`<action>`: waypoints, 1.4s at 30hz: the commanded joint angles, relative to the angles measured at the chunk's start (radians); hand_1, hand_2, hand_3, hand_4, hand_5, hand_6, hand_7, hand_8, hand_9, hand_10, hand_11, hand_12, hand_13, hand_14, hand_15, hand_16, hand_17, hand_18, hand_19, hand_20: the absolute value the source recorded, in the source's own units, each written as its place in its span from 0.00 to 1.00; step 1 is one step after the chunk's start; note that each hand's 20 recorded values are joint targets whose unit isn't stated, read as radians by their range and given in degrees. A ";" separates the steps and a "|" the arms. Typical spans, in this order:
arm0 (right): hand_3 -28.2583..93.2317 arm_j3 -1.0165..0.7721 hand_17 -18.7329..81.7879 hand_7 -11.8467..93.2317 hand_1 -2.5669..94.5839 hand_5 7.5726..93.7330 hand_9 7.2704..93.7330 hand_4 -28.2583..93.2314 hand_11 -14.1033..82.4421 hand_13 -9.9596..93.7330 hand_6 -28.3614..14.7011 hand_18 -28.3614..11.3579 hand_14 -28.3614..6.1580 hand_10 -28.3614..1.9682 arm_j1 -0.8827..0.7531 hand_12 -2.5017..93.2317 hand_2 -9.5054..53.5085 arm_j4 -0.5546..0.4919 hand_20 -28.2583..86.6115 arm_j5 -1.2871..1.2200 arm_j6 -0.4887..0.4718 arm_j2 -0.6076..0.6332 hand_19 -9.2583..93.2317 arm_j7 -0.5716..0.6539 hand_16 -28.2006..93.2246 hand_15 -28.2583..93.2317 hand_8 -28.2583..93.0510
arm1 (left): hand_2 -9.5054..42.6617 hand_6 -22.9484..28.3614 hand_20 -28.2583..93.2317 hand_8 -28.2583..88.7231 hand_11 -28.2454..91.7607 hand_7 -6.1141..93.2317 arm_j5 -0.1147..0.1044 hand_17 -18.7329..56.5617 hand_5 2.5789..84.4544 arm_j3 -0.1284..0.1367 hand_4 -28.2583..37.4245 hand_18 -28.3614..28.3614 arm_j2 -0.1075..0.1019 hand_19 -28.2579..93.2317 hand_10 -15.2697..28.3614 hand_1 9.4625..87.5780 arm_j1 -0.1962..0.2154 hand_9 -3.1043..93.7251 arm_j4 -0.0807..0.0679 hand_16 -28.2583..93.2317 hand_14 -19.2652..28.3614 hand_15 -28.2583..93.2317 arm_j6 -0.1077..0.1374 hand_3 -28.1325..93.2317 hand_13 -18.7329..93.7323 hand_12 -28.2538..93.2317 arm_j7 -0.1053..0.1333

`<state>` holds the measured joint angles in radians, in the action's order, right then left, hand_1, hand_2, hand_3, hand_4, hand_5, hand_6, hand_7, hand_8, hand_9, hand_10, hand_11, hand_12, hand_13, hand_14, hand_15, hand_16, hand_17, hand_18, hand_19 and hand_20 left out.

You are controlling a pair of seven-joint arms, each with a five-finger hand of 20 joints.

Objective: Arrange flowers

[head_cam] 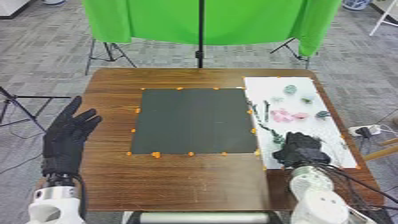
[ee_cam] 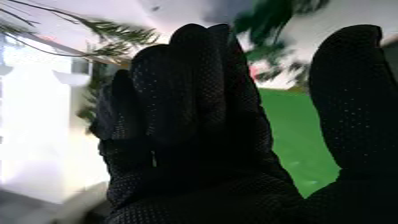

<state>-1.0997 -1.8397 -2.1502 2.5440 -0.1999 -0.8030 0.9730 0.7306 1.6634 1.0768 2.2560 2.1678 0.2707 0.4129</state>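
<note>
"Right hand (head_cam: 302, 149): where, and doing what?"

"Over the near end of the white sheet (head_cam: 266, 82). Closed, with fingers curled. Gripping a piece of greenery."

"And the left hand (head_cam: 69, 130)?"

"Out by the left edge of the table (head_cam: 111, 80), open, fingers loosely spread."

"Flowers?"

"On the sheet. Pink blossoms (head_cam: 286, 116) around the middle, a pale green rosette (head_cam: 290, 89) farther off. Slender green stems (head_cam: 266, 111) along the left side, leafy foliage (head_cam: 277, 138) right beside the right hand. Near the fingertips in the wrist view, a feathery sprig (ee_cam: 131, 34)."

"Step in hand, then?"

"Probably picking up a piece of greenery."

"How to do it well?"

"Keep to one stem. Keep thumb and fingers on opposite sides, across the stalk. Skim the sheet without pressing, and hold gently, on stalk rather than leaves."

"Anything to watch for?"

"Snagging a neighbouring piece, or crushing soft leaves. Lift straight up, check for stragglers, and only then carry left to the black mat (head_cam: 194, 120), likely meant for the arrangement. Lay down flat, release slowly."
</note>
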 commanded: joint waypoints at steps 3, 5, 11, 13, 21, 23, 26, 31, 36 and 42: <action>0.83 0.154 0.62 0.34 0.44 0.75 0.72 0.02 0.74 0.78 0.53 0.19 0.53 0.42 0.144 0.24 0.00 0.106 0.54 0.045 -0.010 -0.016 1.00 0.058 0.35 0.85 0.13 | 0.35 0.57 0.46 0.18 0.48 0.16 -0.010 0.12 0.39 0.004 0.07 0.87 -0.004 0.60 0.79 0.18 0.024 0.38 0.005 0.18 0.91 0.69 0.014 0.85 0.36 0.35 0.006; 0.80 0.165 0.64 0.36 0.51 0.79 0.76 0.00 0.74 0.81 0.53 0.20 0.55 0.46 0.143 0.26 0.00 0.120 0.56 0.057 0.014 -0.014 1.00 0.070 0.35 0.84 0.23 | 0.35 0.57 0.46 0.18 0.48 0.16 -0.007 0.12 0.39 0.007 0.07 0.87 -0.001 0.60 0.79 0.18 0.025 0.38 0.007 0.18 0.91 0.69 0.014 0.85 0.36 0.35 0.001; 0.79 0.118 0.69 0.38 0.59 0.89 0.85 0.00 0.73 0.88 0.59 0.23 0.61 0.54 0.088 0.29 0.00 0.104 0.62 0.058 0.076 -0.007 1.00 0.098 0.37 0.84 0.28 | 0.35 0.58 0.46 0.18 0.48 0.16 -0.009 0.12 0.39 0.024 0.06 0.87 0.003 0.60 0.79 0.18 0.032 0.38 0.012 0.18 0.91 0.69 0.020 0.85 0.36 0.35 -0.001; 0.80 0.095 0.71 0.36 0.60 0.91 0.86 0.00 0.73 0.89 0.58 0.22 0.61 0.53 0.063 0.28 0.00 0.086 0.64 0.088 0.094 -0.005 1.00 0.106 0.37 0.84 0.29 | 0.35 0.58 0.46 0.18 0.48 0.16 -0.011 0.12 0.39 0.029 0.06 0.87 -0.004 0.60 0.79 0.18 0.043 0.38 0.018 0.18 0.91 0.69 0.025 0.85 0.36 0.35 0.008; 0.82 0.024 0.74 0.35 0.60 0.94 0.90 0.00 0.72 0.92 0.58 0.22 0.61 0.53 0.022 0.27 0.00 -0.050 0.66 0.146 0.165 0.016 1.00 0.121 0.38 0.83 0.31 | 0.35 0.58 0.46 0.18 0.48 0.16 -0.017 0.12 0.39 0.039 0.06 0.87 -0.022 0.60 0.79 0.18 0.056 0.38 0.031 0.18 0.91 0.69 0.038 0.85 0.36 0.35 0.025; 0.82 0.011 0.74 0.35 0.60 0.94 0.90 0.00 0.72 0.92 0.58 0.22 0.61 0.53 0.041 0.27 0.00 -0.095 0.67 0.107 0.175 -0.009 1.00 0.086 0.38 0.83 0.31 | 0.35 0.58 0.46 0.18 0.48 0.16 -0.019 0.12 0.39 0.042 0.06 0.87 -0.027 0.60 0.79 0.18 0.064 0.38 0.036 0.18 0.91 0.69 0.044 0.85 0.36 0.35 0.027; 0.82 0.049 0.74 0.34 0.60 0.94 0.91 0.00 0.72 0.93 0.57 0.21 0.61 0.53 0.143 0.27 0.00 -0.128 0.67 0.015 0.155 -0.062 1.00 0.018 0.38 0.83 0.32 | 0.35 0.58 0.46 0.18 0.48 0.16 -0.019 0.12 0.39 0.048 0.06 0.87 -0.031 0.60 0.79 0.18 0.074 0.38 0.042 0.18 0.91 0.69 0.052 0.85 0.36 0.35 0.029; 0.82 0.231 0.75 0.33 0.60 0.95 0.91 0.00 0.72 0.93 0.57 0.21 0.60 0.53 0.401 0.27 0.00 -0.048 0.68 -0.143 0.065 -0.243 1.00 -0.141 0.38 0.83 0.32 | 0.35 0.58 0.46 0.18 0.48 0.16 -0.025 0.12 0.39 0.067 0.06 0.87 -0.043 0.60 0.79 0.18 0.092 0.38 0.055 0.18 0.91 0.69 0.075 0.85 0.36 0.35 0.034; 0.82 0.364 0.75 0.33 0.60 0.96 0.92 0.00 0.72 0.94 0.57 0.20 0.60 0.52 0.538 0.27 0.00 0.121 0.68 -0.162 -0.029 -0.469 1.00 -0.274 0.38 0.83 0.33 | 0.35 0.58 0.47 0.18 0.48 0.16 -0.023 0.12 0.39 0.074 0.07 0.87 -0.078 0.60 0.79 0.18 0.068 0.38 0.064 0.18 0.91 0.69 0.089 0.85 0.36 0.35 0.031; 0.82 0.442 0.76 0.33 0.59 0.97 0.93 0.00 0.73 0.94 0.58 0.20 0.60 0.53 0.611 0.27 0.00 0.305 0.69 -0.142 -0.045 -0.610 1.00 -0.305 0.38 0.83 0.33 | 0.35 0.58 0.47 0.18 0.48 0.16 0.002 0.12 0.39 0.034 0.07 0.87 -0.128 0.61 0.79 0.18 -0.037 0.38 0.054 0.18 0.91 0.69 0.081 0.85 0.36 0.35 -0.016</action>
<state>-0.7394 -1.3401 -1.9751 2.3651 -0.2623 -1.1804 0.6747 0.7130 1.7310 1.0055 2.3224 2.2272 0.3506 0.4406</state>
